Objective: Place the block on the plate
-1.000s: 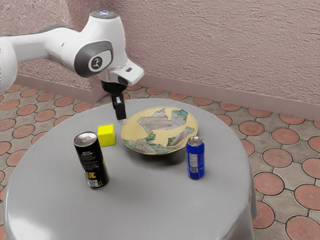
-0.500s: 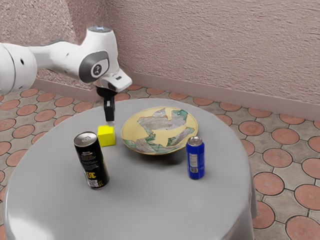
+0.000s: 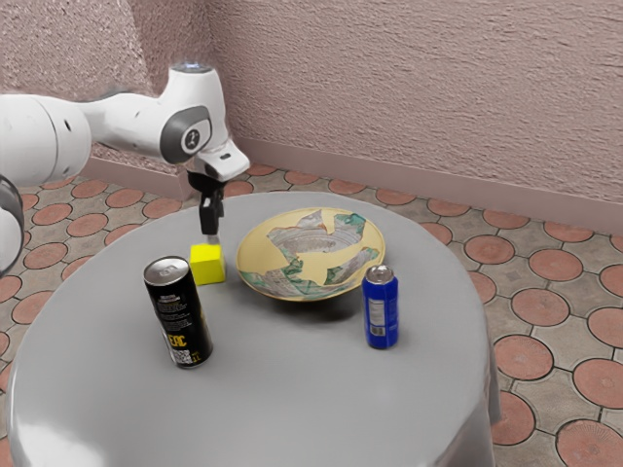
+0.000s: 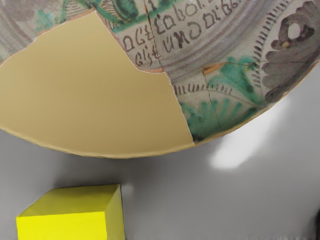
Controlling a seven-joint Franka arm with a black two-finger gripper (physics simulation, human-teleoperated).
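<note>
Your pincer (image 3: 211, 236) pointed down just over the block (image 3: 206, 265), or slightly behind it; you could not tell whether it was spread or pressed together. Taking twelve as the top of the exterior view, the arm (image 3: 127, 122) reached in from about ten o'clock. The block, yellow, sat flat on the round grey counter (image 3: 282, 389), off the plate (image 3: 311, 255) at its nine o'clock; your wrist view showed a strip of counter between the two. The plate was patterned in tan, green and grey. From the block, the black can (image 3: 179, 316) stood upright at seven o'clock. From the plate's middle, the blue can (image 3: 381, 311) stood upright at four o'clock, close to the rim.
</note>
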